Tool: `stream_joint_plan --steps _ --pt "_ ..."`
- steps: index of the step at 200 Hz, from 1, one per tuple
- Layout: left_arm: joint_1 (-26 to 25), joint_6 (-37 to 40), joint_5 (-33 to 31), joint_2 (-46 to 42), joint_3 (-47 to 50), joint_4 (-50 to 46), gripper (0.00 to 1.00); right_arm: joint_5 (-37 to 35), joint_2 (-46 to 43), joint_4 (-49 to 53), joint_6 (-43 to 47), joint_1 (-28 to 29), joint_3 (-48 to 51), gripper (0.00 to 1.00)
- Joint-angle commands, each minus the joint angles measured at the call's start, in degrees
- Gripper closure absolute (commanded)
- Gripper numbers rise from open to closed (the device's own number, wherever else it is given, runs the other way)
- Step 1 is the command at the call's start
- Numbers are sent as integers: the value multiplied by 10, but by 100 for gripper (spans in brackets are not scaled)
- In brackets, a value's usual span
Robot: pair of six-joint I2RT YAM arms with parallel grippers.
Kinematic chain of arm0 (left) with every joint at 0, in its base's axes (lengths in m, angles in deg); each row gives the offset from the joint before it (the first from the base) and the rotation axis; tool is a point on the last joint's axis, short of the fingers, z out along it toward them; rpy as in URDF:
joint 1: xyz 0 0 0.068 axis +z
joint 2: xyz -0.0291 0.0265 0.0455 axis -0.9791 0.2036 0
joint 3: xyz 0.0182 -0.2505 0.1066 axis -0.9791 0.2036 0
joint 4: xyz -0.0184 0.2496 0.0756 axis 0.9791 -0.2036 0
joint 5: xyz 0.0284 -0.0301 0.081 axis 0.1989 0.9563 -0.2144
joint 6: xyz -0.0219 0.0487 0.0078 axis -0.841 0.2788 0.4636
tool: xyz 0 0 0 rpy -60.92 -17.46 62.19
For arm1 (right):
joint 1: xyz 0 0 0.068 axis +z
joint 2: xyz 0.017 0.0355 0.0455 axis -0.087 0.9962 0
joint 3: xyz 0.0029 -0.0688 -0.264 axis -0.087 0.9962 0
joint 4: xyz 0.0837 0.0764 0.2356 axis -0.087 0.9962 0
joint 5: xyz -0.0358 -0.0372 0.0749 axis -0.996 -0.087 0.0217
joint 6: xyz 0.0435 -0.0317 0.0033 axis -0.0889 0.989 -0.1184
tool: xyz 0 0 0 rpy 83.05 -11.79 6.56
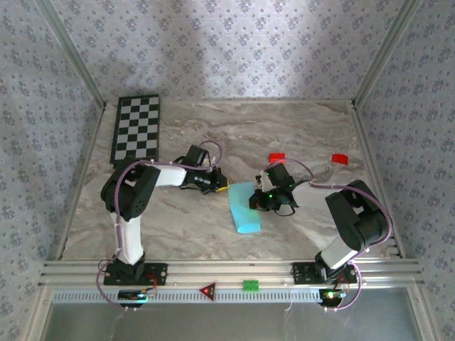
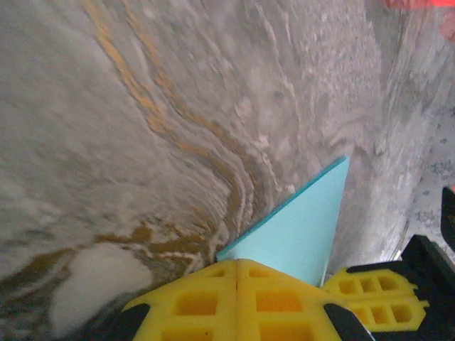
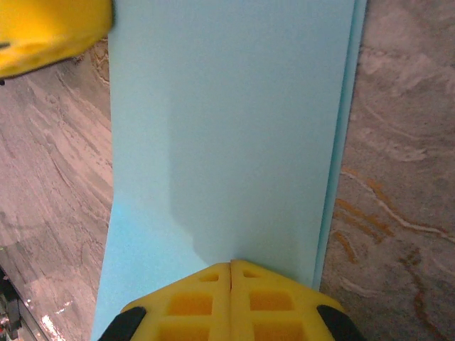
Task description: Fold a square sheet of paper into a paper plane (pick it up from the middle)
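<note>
The light cyan paper [image 1: 245, 209] lies folded into a narrow strip at the middle of the table. My left gripper [image 1: 222, 186] is shut, with its yellow tips on the strip's far left corner. In the left wrist view that corner [image 2: 306, 227] juts out as a triangle past the closed tips [image 2: 237, 263]. My right gripper [image 1: 257, 202] is shut too, at the strip's right edge. In the right wrist view its tips [image 3: 231, 264] rest on the paper [image 3: 227, 128], and a second layer shows along the right edge. Whether either gripper pinches the sheet or only presses on it is unclear.
Two small red blocks [image 1: 276, 157] [image 1: 340, 159] lie behind the right arm. A checkerboard [image 1: 137, 128] sits at the back left. A green block [image 1: 250, 285] and a red triangle [image 1: 207, 290] sit on the front rail. Patterned walls enclose the marble table [image 1: 178, 227].
</note>
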Motion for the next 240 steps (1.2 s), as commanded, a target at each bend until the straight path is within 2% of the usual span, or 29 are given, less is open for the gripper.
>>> stream_joint_plan --steps 1,38,82,152,240 --pt "22 -18 -71 20 -7 5 100 -62 16 85 -5 0 35 98" --pt "23 -18 -71 18 -33 -26 100 -63 13 80 -13 2 39 98" --pt "16 -9 -75 -56 -18 -38 100 -71 11 68 -33 8 33 98" --pt "-24 -12 -92 -190 73 -13 100 -93 16 53 -62 8 17 98" --pt "-58 -41 -101 -275 148 21 100 -103 35 9 -110 22 1 97"
